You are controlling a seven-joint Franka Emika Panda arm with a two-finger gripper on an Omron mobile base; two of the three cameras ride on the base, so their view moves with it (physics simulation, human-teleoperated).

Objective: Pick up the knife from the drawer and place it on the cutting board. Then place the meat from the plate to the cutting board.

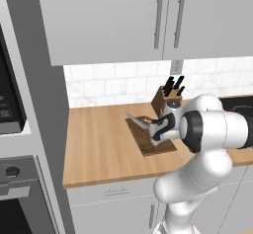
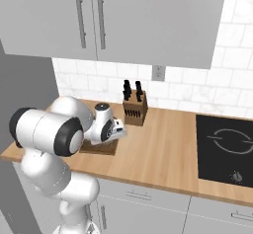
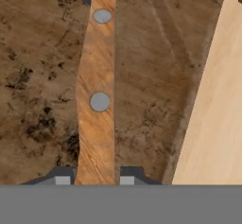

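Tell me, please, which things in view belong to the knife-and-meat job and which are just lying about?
Job:
- knife, its wooden handle between the gripper fingertips, over the board
- cutting board, dark brown, on the counter

Lying about:
- knife block with black-handled knives
- cooktop
- wall cabinets
- oven
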